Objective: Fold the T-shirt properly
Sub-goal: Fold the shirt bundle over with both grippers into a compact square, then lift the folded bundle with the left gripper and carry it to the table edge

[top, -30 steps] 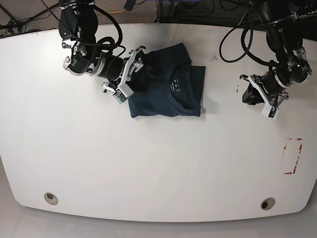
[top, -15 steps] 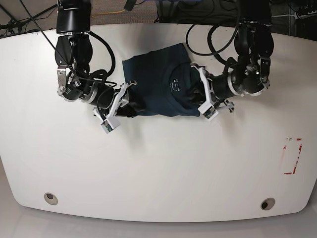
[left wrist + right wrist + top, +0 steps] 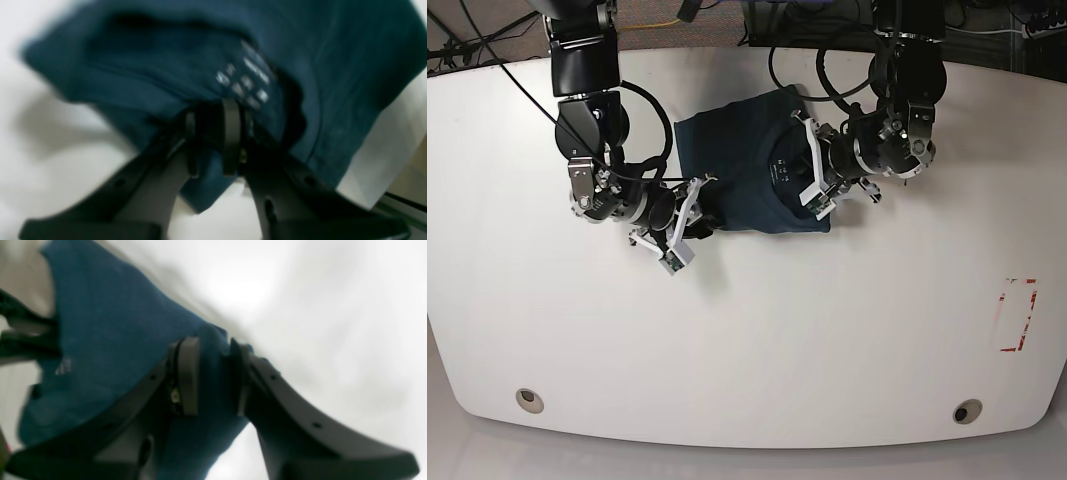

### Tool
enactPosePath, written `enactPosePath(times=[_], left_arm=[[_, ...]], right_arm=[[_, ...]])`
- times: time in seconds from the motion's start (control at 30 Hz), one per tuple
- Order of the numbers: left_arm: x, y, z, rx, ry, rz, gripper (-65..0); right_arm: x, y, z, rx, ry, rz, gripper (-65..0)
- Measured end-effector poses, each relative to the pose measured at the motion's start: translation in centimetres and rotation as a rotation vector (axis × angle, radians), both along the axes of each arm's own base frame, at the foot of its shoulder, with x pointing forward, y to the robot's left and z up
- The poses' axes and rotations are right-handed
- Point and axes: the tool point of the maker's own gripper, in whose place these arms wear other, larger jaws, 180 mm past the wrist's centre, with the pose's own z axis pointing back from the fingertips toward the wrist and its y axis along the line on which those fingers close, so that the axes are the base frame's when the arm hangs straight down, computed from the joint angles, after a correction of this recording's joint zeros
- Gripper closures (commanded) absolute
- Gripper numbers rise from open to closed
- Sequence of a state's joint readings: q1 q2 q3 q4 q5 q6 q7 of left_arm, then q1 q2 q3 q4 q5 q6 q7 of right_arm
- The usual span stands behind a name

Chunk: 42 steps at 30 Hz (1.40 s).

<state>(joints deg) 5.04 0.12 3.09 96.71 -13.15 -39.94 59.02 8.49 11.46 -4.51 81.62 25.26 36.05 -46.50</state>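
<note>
Both arms moved in closer on the T-shirt point(image 3: 747, 180), left gripper point(image 3: 213, 140) shut and empty over it, right gripper point(image 3: 210, 376) pinching its corner, red marks point(image 3: 1017, 315) far off on the table point(image 3: 757, 340).

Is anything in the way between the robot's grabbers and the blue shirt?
Nothing visible. The right tool already has a fold of the T-shirt between its fingers, right at the cloth's edge.
</note>
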Motion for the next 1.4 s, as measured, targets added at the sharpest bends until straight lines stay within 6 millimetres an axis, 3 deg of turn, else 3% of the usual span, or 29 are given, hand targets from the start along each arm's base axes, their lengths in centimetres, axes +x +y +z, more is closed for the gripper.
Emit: enactPosePath(times=[0.1, 0.23, 0.43, 0.53, 0.67, 0.8, 1.0, 1.1, 1.3, 1.4], left_arm=[[0.7, 0.5, -0.8, -0.025, 0.016, -0.002, -8.2], [3.6, 1.9, -1.1, -0.039, -0.013, 0.021, -8.2], [7.3, 2.2, -0.9, -0.044, -0.005, 0.031, -8.2], [9.2, 3.0, -0.3, 0.012, -0.021, 0.036, -8.2], [10.9, 3.5, 0.9, 0.027, -0.050, 0.043, -8.2], [11.9, 1.8, 1.7, 0.034, -0.071, -0.015, -8.2], [12.0, -0.4, 1.9, 0.018, -0.070, -0.060, -8.2], [12.2, -0.4, 2.7, 0.027, -0.097, -0.063, -8.2], [13.5, 0.4, 7.4, 0.044, -0.264, -0.072, -8.2], [12.8, 1.2, 7.8, 0.061, -0.289, -0.069, -8.2]], right_arm=[[-0.2, -0.7, -0.9, -0.027, 0.018, -0.008, -14.6], [-0.3, -1.1, -1.0, -0.028, 0.014, -0.015, -14.6], [-1.7, -1.9, -1.4, -0.074, 0.010, 0.003, -14.4], [-2.6, -1.4, -1.8, -0.111, 0.008, 0.042, -14.4], [-4.4, 1.1, -2.5, -0.135, 0.011, 0.120, -14.4], [-6.0, 3.9, -2.6, -0.105, 0.013, 0.157, -14.4], [-5.6, 6.6, -2.4, -0.122, -0.002, 0.159, -14.4], [-5.8, 8.3, -2.1, -0.107, -0.004, 0.171, -14.6], [-7.2, 14.1, -0.7, -0.064, -0.044, 0.311, -14.4], [-7.2, 14.2, -0.7, -0.064, -0.044, 0.317, -14.4]])
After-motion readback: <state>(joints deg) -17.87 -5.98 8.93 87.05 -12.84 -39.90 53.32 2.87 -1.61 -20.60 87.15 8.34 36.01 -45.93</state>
